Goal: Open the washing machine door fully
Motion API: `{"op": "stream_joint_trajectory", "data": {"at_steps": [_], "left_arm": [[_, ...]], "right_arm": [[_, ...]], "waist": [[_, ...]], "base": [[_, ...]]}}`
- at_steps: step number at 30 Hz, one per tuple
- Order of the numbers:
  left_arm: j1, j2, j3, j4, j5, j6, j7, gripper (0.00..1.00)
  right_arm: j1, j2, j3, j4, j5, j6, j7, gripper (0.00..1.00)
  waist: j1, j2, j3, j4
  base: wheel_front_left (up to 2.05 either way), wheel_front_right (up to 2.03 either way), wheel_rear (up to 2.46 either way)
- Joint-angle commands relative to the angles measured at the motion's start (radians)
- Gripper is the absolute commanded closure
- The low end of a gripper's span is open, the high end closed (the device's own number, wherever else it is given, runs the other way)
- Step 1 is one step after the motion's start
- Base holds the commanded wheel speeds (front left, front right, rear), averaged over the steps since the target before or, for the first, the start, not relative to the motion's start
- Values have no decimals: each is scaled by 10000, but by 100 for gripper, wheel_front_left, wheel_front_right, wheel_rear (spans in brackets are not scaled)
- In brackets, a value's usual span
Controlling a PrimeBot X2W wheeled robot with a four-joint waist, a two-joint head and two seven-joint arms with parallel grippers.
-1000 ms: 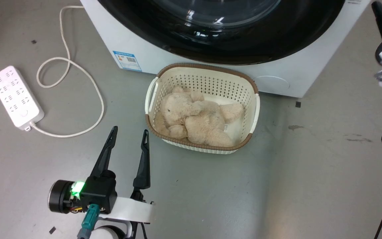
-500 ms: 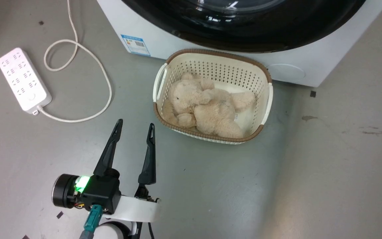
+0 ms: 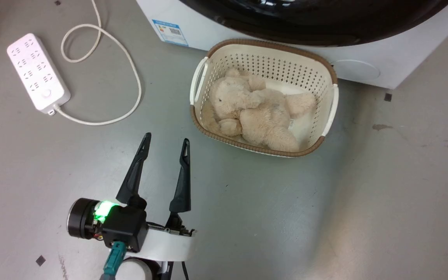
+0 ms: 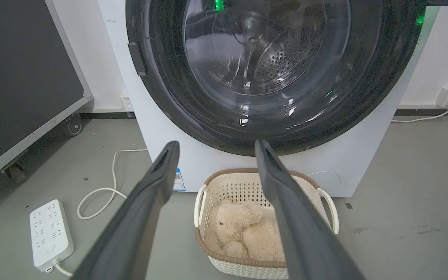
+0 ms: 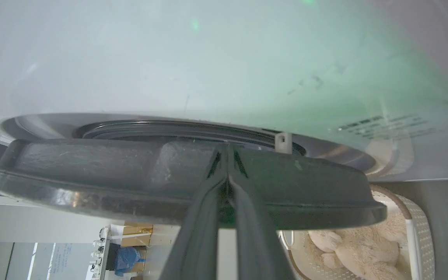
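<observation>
The washing machine stood on the grey floor. Its big round black washing machine door covered nearly all of its front. In the right wrist view the door's rim stood a little way off the white front, with a gap between them. A small latch poked out of the door there.

The right gripper was up at that rim. Its two fingers were pressed together with nothing between them. Their tips were right at the door's edge.

The left gripper was held level, well above the floor, well away from the door. Its fingers were spread apart and held nothing.

A cream basket sat on the floor just by the bottom edge of the washing machine. A fluffy teddy bear lay inside it. A white power strip lay on the floor far off to the left. Its white cord curled beside it.
</observation>
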Motion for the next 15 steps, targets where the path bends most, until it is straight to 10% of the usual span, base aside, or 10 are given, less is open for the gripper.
{"op": "stream_joint_trajectory", "data": {"at_steps": [1,15], "left_arm": [[-195,5,-62,-64,-39,70,-126,0],[-242,5,-191,-87,-12,93,-126,0]], "right_arm": [[-316,-59,-20,256,149,10,157,100],[301,-329,187,814,-472,10,-49,100]], "waist": [[-1,-1,55,57],[-1,-1,19,57]], "base": [[0,0,0],[0,0,0]]}}
